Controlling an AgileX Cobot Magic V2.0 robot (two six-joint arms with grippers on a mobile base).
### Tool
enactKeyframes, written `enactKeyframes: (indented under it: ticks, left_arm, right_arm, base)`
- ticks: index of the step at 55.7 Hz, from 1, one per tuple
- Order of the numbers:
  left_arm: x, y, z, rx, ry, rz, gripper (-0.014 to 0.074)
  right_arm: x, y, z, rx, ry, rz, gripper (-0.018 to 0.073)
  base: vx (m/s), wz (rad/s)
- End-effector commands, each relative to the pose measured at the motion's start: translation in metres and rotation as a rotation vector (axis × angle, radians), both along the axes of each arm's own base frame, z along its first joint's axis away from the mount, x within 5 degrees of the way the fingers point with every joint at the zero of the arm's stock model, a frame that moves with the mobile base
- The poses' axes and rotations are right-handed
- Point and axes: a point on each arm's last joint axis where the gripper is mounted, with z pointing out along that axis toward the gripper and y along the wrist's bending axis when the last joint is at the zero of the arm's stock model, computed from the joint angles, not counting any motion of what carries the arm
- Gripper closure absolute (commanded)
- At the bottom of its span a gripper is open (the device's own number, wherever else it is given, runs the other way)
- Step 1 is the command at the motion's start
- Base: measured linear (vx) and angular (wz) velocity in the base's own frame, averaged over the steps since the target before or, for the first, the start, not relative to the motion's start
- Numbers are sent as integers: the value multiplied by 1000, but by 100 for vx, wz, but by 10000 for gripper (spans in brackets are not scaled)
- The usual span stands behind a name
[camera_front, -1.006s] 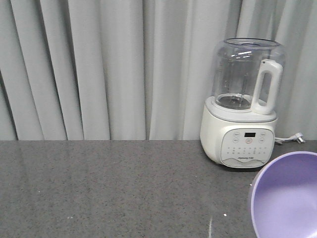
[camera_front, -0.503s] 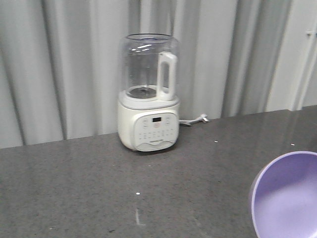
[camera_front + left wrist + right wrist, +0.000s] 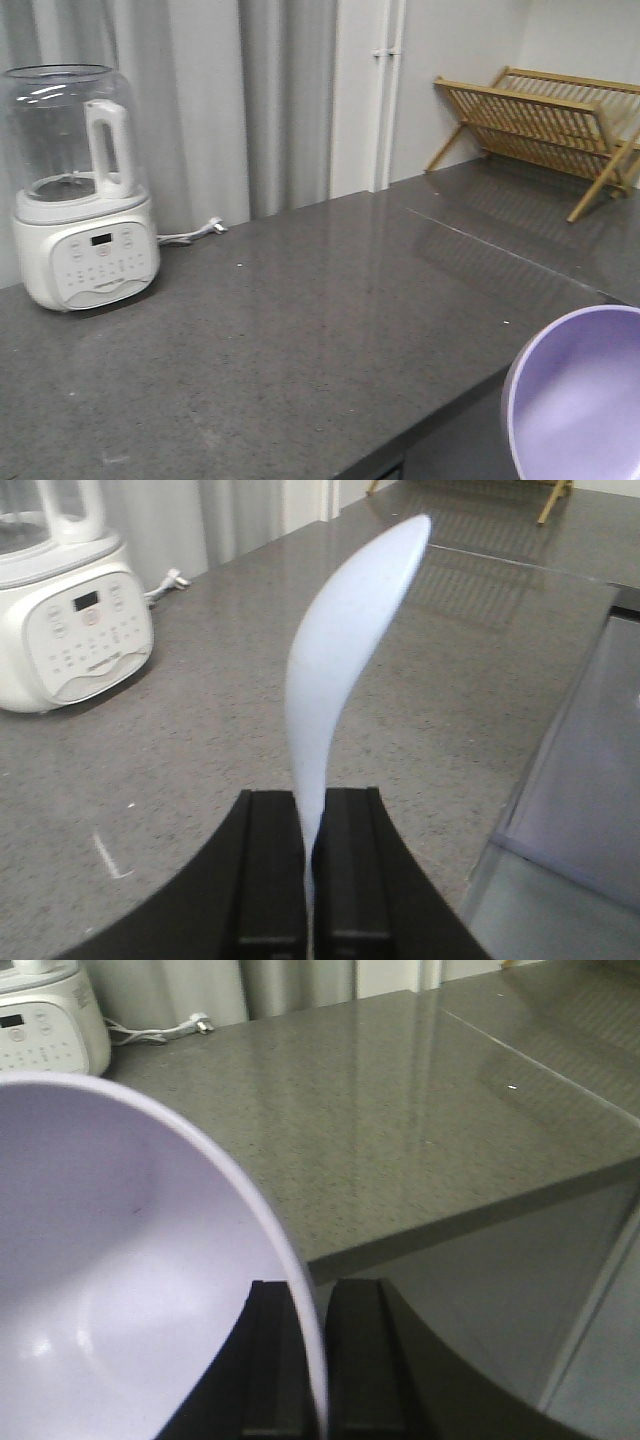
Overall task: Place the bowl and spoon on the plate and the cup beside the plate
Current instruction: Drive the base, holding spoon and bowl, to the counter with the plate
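Left claw [image 3: 309, 825] is closed on the spoon [image 3: 340, 650] by its handle, scoop upright above the bench [image 3: 300, 330]. Right claw [image 3: 312, 1310] pinches the bowl [image 3: 120, 1290] at its rim, held clear of the bench. Plate and cup are not in view. Recommendation: locate the plate first, keep both grips firm, and lower the bowl level.

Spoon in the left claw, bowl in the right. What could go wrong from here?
1. The right claw pinches the bowl only by its thin rim, so it may pivot or slip out.
2. The left claw holds the spoon by the very end of its handle; a bump could twist it loose.
3. Neither plate nor cup shows in any view, so placement cannot be aimed yet.
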Motion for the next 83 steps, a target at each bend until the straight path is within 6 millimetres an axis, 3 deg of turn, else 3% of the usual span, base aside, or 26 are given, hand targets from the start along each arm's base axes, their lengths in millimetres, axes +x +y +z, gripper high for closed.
enactKeyframes:
  ticks: [1, 39, 83]
  left_arm:
    - [1, -1, 15, -45, -96, 2, 596]
    - [0, 0, 15, -45, -98, 2, 596]
    - [0, 0, 15, -45, -98, 2, 596]
  right_arm:
    - [0, -1, 14, 30, -83, -34, 568]
    - [0, -1, 14, 30, -83, -34, 568]
    - [0, -1, 14, 30, -82, -33, 568]
  base:
    - [-8, -60]
    - [2, -58]
    - [27, -53]
